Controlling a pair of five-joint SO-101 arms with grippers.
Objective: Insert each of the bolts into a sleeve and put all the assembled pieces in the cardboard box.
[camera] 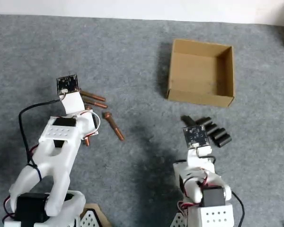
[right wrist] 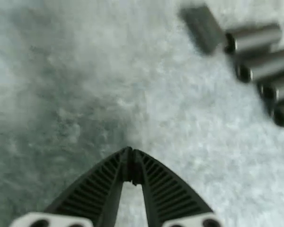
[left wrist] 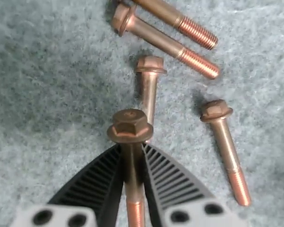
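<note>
Two arms in the high view, both low over the grey carpet (camera: 132, 56). Left arm (camera: 57, 146) is folded forward with its wrist at the bolt pile (camera: 93, 100). The wrist body covers the fingertips and part of the pile. A copper stub (camera: 87, 140) pokes out beside the wrist; can't tell which bolt it is. One loose bolt (camera: 113, 125) lies apart from the pile, toward the middle. Right arm (camera: 203, 189) is tucked short, its wrist board over the near edge of the sleeves (camera: 217, 134), hiding some. Cardboard box (camera: 201, 98) sits upright beyond the sleeves, well apart from the bolts.

Left wrist view: left gripper (left wrist: 131, 150) is clamped on a held bolt (left wrist: 130, 126). Its shank is pinched between both ribbed fingers (left wrist: 97, 189), with the hex head out past the tips and the threaded end cut off by the frame edge. Four more bolts (left wrist: 168, 45) lie flat on the carpet past it. One sits right behind the held head, partly covered. Another is cropped, head out of frame.

Right wrist view: right gripper (right wrist: 131, 165) is closed on nothing, tips touching, over the carpet. Sleeves lie on their sides off to one side, near the fingers but apart from them. They're blurred and the outermost ones are cropped, so the count is hard to call.
</note>
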